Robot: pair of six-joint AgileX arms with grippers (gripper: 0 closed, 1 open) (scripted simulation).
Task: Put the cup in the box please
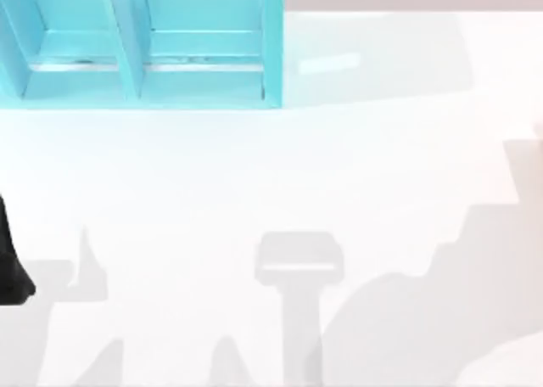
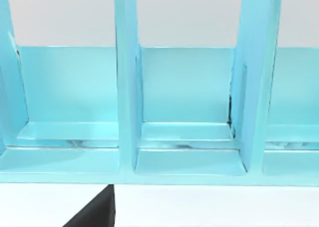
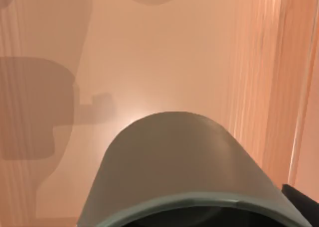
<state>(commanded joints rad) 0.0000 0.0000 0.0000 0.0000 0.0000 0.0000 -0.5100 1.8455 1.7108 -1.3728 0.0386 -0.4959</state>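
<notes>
The right wrist view has the cup [image 3: 174, 167] pressed up close to the lens, its grey side and dark rim filling the foreground, with a sliver of a black finger [image 3: 301, 199] at its edge. That closeness suggests the right gripper is carrying the cup above the table [image 3: 164, 62], but whether its fingers are clamped on the cup cannot be told.

The left arm [image 1: 10, 264] sits at the left edge of the table in the top view; its fingers' state cannot be told either. Its wrist camera looks straight into the box [image 2: 189, 137], a light blue unit with upright dividers and open compartments.

In the top view the box [image 1: 170, 56] stands at the far left of the table, well apart from the right side.

To do the carry well, I judge the right arm should keep the cup upright, cross the table high enough to clear the box's front lip, centre it between two dividers, and lower before letting go.
</notes>
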